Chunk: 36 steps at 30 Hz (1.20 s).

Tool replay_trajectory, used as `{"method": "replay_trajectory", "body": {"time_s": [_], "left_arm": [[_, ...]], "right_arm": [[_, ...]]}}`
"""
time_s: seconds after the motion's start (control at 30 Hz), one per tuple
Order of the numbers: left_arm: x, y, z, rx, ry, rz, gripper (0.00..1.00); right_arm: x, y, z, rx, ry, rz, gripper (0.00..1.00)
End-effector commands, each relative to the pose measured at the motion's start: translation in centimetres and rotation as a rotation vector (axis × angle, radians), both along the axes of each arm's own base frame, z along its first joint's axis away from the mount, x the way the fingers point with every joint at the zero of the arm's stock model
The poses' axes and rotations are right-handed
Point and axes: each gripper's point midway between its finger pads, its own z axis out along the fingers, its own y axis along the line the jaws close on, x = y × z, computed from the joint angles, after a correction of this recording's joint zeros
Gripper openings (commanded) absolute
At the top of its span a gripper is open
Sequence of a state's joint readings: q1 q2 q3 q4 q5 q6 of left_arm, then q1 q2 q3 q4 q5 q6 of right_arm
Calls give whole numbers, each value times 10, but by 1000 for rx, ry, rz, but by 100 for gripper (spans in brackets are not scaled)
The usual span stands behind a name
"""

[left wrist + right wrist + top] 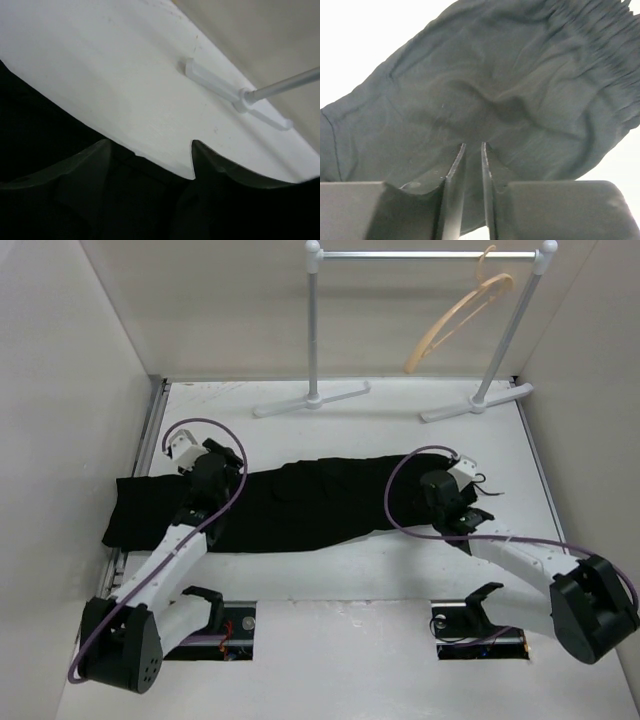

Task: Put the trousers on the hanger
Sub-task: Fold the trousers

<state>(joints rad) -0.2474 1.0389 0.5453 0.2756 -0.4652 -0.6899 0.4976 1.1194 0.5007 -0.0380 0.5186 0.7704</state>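
The black trousers (300,500) lie flat across the table from left to right. The tan wooden hanger (458,322) hangs tilted on the rail at the back right, far from both grippers. My left gripper (210,470) is raised above the trousers' far edge near the left end. In the left wrist view it (147,147) is open, fingers wide apart with the dark cloth edge (50,140) beyond them. My right gripper (437,495) is over the right end. In the right wrist view it (472,145) is nearly closed, above the trousers (510,85).
The grey metal rail (430,255) with white joints stands at the back on two white feet (310,400); one foot shows in the left wrist view (235,92). White walls enclose the table on the left, right and back.
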Motion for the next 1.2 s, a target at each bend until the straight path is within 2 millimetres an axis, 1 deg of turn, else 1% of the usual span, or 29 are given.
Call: {"method": "replay_trajectory", "body": {"time_s": [0.0,0.03,0.07,0.1,0.13,0.17,0.2,0.27,0.33,0.37,0.43,0.5,0.63,0.7,0.73,0.77,0.87,0.9,0.93,0.97,1.0,1.03,1.1,1.13,1.17], "left_arm": [[-6,-2,23,77,-49,-7,46],[-5,-16,23,78,-44,-54,33],[-3,-36,21,78,-30,-115,24],[-4,-58,18,75,-15,-185,19],[-5,-81,13,70,0,-247,16],[-8,-106,9,71,10,-312,16],[-11,-125,6,76,20,-356,16],[-14,-154,0,66,28,-409,16],[-15,-175,-8,42,32,-443,18],[-15,-183,-13,30,40,-455,19],[-13,-192,-24,-9,58,-461,20],[-10,-192,-40,-32,84,-448,21],[-1,-186,-76,-90,163,-430,22],[2,-185,-94,-106,198,-430,22],[3,-182,-104,-108,219,-425,22],[3,-177,-114,-115,240,-411,22],[-1,-159,-132,-140,273,-369,21],[-3,-155,-132,-145,268,-366,21],[-5,-154,-131,-148,262,-369,21],[-7,-153,-129,-152,256,-374,21],[-8,-154,-123,-157,244,-384,21],[-10,-155,-118,-159,230,-393,21],[-12,-154,-107,-166,202,-395,22],[-13,-152,-102,-170,189,-395,22],[-14,-149,-96,-173,173,-390,23]], "right_arm": [[10,19,9,7,-16,32,21],[10,26,6,10,-4,47,19],[11,31,4,18,3,56,17],[12,36,1,30,12,60,16],[12,41,-2,43,25,63,13],[12,46,-5,56,37,69,12],[12,51,-9,68,52,77,12],[14,59,-20,88,85,83,12],[15,67,-32,96,118,89,11],[15,71,-38,102,129,90,11],[14,80,-48,124,156,101,11],[13,88,-54,139,170,108,11],[9,102,-55,151,172,133,11],[9,104,-46,153,151,140,11],[9,105,-37,153,129,142,13],[9,105,-27,150,104,146,18],[10,99,14,102,16,165,45],[10,96,31,80,-21,178,54],[9,96,45,65,-49,193,60],[7,96,65,44,-87,219,67],[4,97,87,33,-130,248,72],[0,100,111,38,-179,279,73],[-10,109,161,77,-276,348,64],[-15,114,188,108,-329,380,62],[-20,117,213,129,-376,410,54]]}}
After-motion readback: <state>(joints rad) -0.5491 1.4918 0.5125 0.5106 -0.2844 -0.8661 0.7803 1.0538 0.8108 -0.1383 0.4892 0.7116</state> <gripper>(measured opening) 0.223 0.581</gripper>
